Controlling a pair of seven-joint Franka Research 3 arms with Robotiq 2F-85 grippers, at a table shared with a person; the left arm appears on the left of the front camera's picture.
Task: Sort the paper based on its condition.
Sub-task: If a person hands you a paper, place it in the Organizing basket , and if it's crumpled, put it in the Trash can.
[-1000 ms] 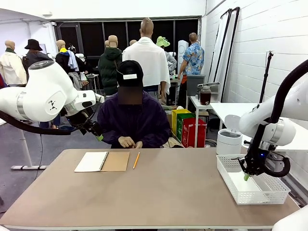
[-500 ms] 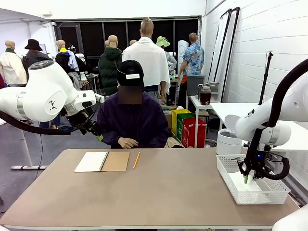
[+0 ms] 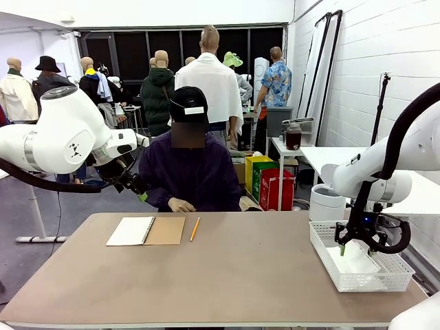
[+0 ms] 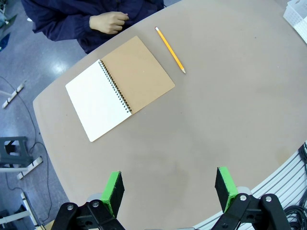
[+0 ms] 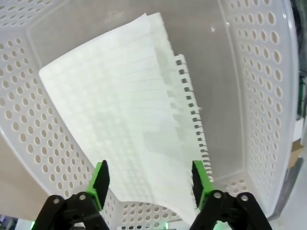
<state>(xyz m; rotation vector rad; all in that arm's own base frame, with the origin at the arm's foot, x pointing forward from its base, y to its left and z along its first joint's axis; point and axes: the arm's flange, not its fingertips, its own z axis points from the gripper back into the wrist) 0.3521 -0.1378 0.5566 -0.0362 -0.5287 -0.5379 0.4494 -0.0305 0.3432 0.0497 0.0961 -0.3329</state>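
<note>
A sheet of lined white paper (image 5: 124,115) with a torn, holed edge lies loose inside the white perforated basket (image 5: 254,72). My right gripper (image 5: 151,179) hovers open just above it, its green pads on either side of the sheet's near end and off the paper. The front view has this gripper (image 3: 355,249) over the basket (image 3: 323,251) at the table's right end, with the paper (image 3: 357,261) pale inside it. My left gripper (image 4: 169,189) is open and empty, held high beyond the table's far left (image 3: 137,191).
An open spiral notebook (image 3: 146,231) with a brown cover and a yellow pencil (image 3: 194,229) lie at the far side before the seated person, whose hand (image 4: 110,21) rests at the edge. A white lidded bin (image 3: 326,201) stands behind the basket.
My right gripper has opened from shut and let the sheet go into the basket. The left arm has stayed still.
</note>
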